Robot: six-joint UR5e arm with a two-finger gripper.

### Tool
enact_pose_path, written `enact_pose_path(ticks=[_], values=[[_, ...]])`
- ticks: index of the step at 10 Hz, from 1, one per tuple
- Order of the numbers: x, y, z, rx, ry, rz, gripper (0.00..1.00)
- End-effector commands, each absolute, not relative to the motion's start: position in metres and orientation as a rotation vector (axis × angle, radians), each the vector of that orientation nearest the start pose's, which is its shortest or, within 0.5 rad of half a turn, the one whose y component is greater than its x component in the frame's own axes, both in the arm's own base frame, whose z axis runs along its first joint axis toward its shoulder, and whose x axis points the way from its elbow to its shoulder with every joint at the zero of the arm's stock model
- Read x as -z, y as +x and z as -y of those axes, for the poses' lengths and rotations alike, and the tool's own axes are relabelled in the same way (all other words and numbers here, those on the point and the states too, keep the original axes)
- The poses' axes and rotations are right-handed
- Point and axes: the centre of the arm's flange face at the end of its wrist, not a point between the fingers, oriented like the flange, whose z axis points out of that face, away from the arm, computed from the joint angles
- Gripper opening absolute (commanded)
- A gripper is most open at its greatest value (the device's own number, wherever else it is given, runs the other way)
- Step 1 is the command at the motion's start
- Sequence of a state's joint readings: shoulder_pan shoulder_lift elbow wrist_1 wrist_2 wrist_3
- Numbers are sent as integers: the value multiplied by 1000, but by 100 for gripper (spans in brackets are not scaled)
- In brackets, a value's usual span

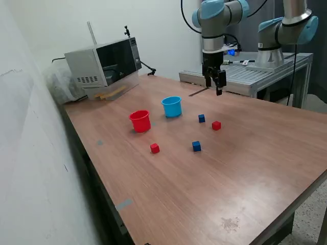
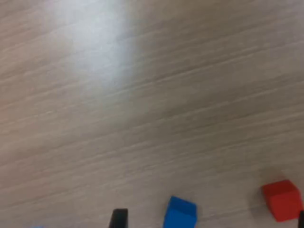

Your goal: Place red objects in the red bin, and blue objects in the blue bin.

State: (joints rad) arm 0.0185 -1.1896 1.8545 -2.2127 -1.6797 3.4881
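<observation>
Four small cubes are lying on the wooden table (image 1: 245, 168), all of them well apart from the gripper (image 1: 215, 84), which is hanging in the air above the table's far edge, close to the metal bench (image 1: 255, 76) behind it. The nearest cubes to the gripper are the farther blue cube (image 1: 202, 118) and the farther red cube (image 1: 216, 125), sitting near each other around the table's middle, toward the near edge from the gripper. The wrist view is catching them at the border of its picture: a blue cube (image 2: 180, 212) and a red cube (image 2: 283, 199), with bare wood filling the rest. The nearer blue cube (image 1: 196, 146) and the nearer red cube (image 1: 155, 148) are lying closer to the near edge, apart from each other.

The blue cup (image 1: 172, 106) and the red cup (image 1: 140, 121) are standing upright and close together (not touching), between the cubes and the far-left corner of the table as the exterior view shows it, where a microwave (image 1: 104, 64) is sitting.

The arm is reaching down from above with its wrist vertical, fingers pointing straight at the table. The fingers are standing wide apart with nothing between them; two dark fingertips are showing in the wrist view.
</observation>
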Motion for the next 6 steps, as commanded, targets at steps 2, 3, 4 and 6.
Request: enact_pose_path(ticks=[2,3,4,6], values=[[-174,-580,113,-102,-1630,-2570,100],[-158,-586,98,-93,-1593,-2585,100],[-147,-593,94,-86,-1568,-2592,100],[-139,-610,79,-105,-1495,-2655,100]])
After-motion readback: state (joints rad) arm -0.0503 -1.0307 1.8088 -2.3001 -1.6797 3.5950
